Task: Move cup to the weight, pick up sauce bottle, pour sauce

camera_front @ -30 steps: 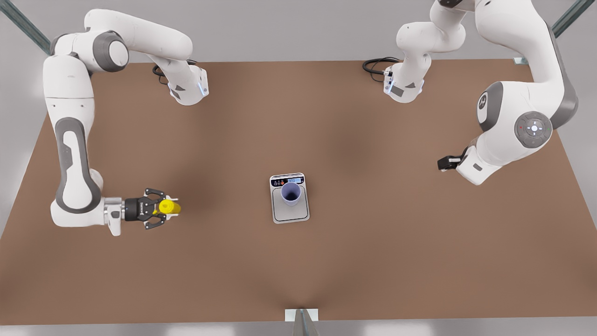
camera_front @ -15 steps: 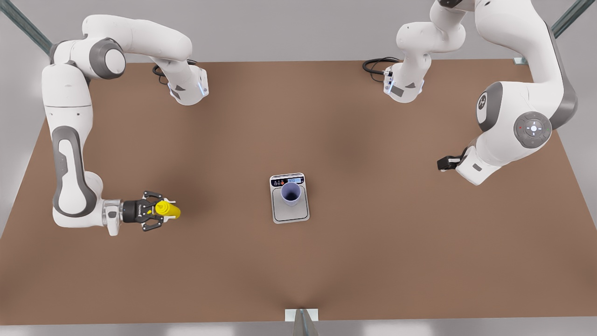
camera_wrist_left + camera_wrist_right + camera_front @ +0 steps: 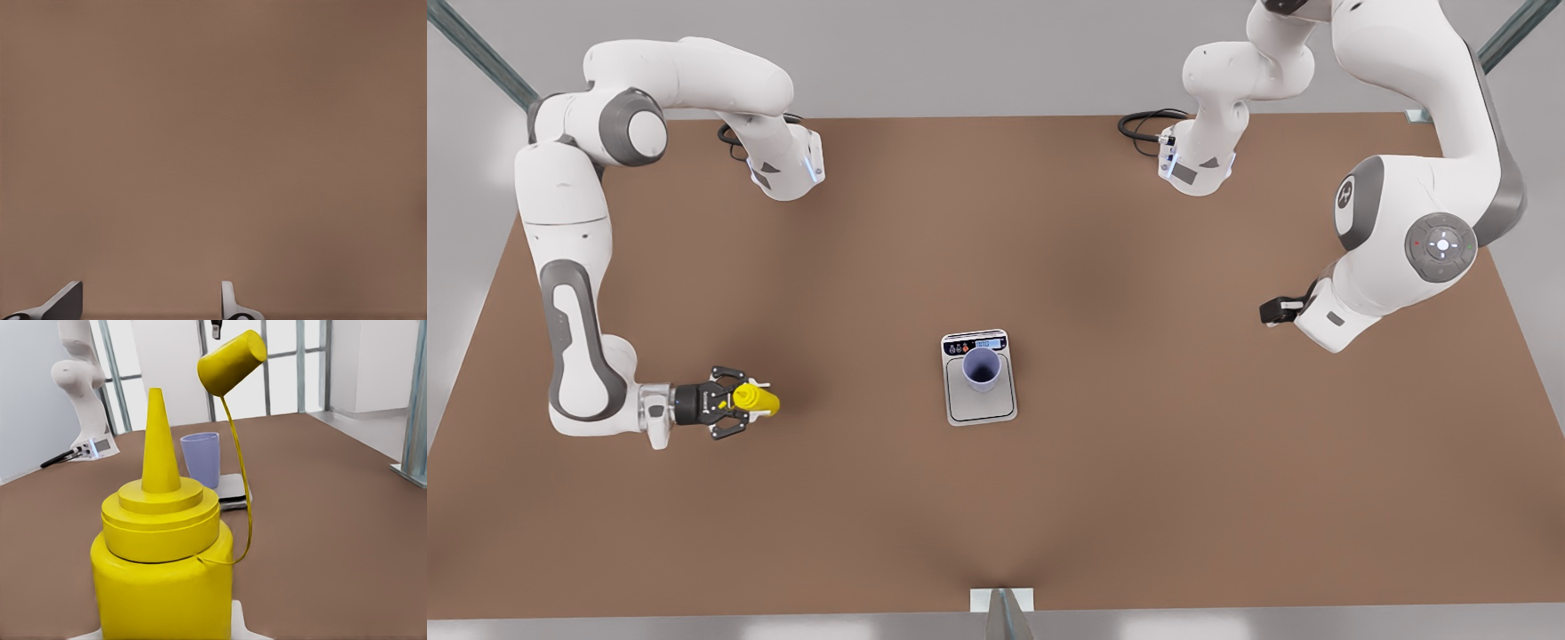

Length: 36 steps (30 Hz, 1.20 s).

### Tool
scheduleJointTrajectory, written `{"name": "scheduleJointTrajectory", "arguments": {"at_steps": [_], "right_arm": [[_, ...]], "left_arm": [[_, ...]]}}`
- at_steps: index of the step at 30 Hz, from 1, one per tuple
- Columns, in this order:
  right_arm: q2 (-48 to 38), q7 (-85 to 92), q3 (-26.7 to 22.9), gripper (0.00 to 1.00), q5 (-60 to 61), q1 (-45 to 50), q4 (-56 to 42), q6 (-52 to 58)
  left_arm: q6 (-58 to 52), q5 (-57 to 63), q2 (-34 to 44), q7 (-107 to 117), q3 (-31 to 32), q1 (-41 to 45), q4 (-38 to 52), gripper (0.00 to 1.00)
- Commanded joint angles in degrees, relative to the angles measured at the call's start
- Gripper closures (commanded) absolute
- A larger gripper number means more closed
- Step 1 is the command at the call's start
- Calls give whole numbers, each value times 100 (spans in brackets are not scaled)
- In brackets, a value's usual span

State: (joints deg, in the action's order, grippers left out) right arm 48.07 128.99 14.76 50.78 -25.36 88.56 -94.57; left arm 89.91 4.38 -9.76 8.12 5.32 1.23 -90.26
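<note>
Two arms over a brown table (image 3: 1138, 498). Right gripper (image 3: 734, 402) sits low at the front view's left, fingers pinching the yellow sauce bottle (image 3: 756, 402) from both sides. Right wrist view has the bottle (image 3: 163, 567) upright and close up, nozzle pointing up, its little cap (image 3: 231, 361) hanging off to the side on a thin yellow tether. Beyond the nozzle in that view: the cup (image 3: 200, 459) standing on the scale (image 3: 235, 491).

Front view: cup (image 3: 981, 368) upright on the scale (image 3: 979, 378), on the plate's upper part, just below the black display strip. Scale is mid-frame, well apart from the bottle, which is off to its left.

Left arm waits at the front view's right edge. Left gripper (image 3: 1280, 309) is partly tucked behind the arm there. Left wrist view shows its finger tips (image 3: 67, 303) spread apart over bare table (image 3: 213, 147), holding nothing.
</note>
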Motion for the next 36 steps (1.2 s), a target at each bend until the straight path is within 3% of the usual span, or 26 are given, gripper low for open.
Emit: {"name": "scheduleJointTrajectory", "arguments": {"at_steps": [1,36], "right_arm": [[1,12,1,41,2,-4,-5,0],[396,337,-140,40,-16,14,-84,-53]], "left_arm": [[0,1,0,5,-5,0,0,0],[-53,1,0,5,-5,0,-9,0]]}}
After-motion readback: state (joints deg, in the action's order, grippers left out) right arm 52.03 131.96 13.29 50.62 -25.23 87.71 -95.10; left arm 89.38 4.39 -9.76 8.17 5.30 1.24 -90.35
